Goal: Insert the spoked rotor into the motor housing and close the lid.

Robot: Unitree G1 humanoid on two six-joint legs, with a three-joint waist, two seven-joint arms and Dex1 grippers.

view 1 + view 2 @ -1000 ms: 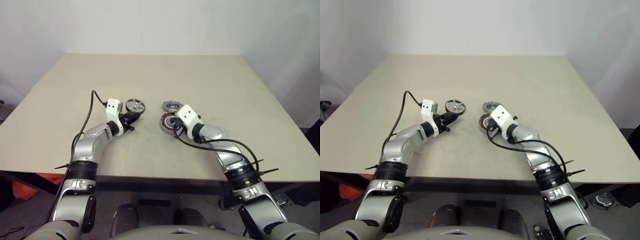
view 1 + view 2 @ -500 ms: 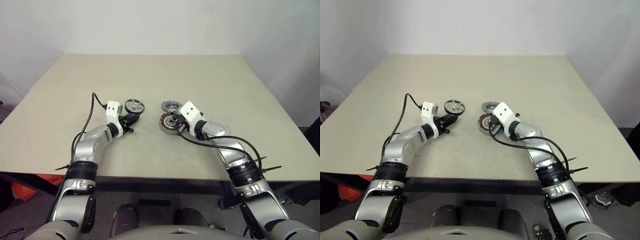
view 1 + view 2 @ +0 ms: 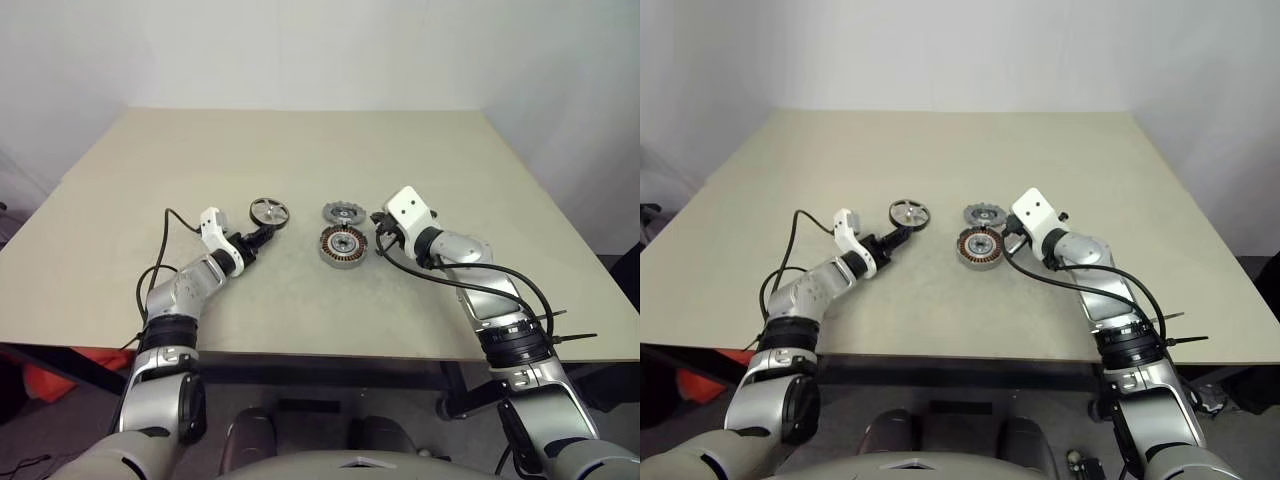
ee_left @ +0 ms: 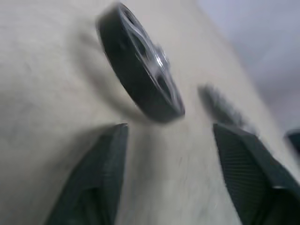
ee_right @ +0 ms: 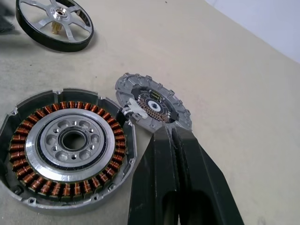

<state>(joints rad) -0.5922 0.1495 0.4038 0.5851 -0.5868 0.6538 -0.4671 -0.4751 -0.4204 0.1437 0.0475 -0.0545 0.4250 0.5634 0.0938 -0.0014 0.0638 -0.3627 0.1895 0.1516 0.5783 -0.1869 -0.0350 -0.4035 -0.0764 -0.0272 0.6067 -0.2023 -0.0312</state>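
Note:
The spoked rotor [image 3: 269, 211] lies flat on the table, a black-rimmed wheel with silver spokes. My left gripper [image 3: 260, 236] is low over the table just short of it, open, with the rotor [image 4: 140, 89] beyond its fingertips and nothing between them. The motor housing [image 3: 343, 247] sits to the right, its copper windings [image 5: 70, 145] facing up and uncovered. The lid [image 3: 343, 212] lies flat just behind the housing. My right gripper [image 3: 381, 224] hovers to the right of both. It is shut and empty, and its tips [image 5: 171, 129] are near the edge of the lid [image 5: 152, 103].
The beige table [image 3: 300, 150] stretches wide behind the parts, bounded by a white wall. Cables loop from both wrists over the near part of the table.
My right gripper has drawn back to the right and up, uncovering the housing. My left gripper has rolled, sunk a little toward the table and opened near the rotor.

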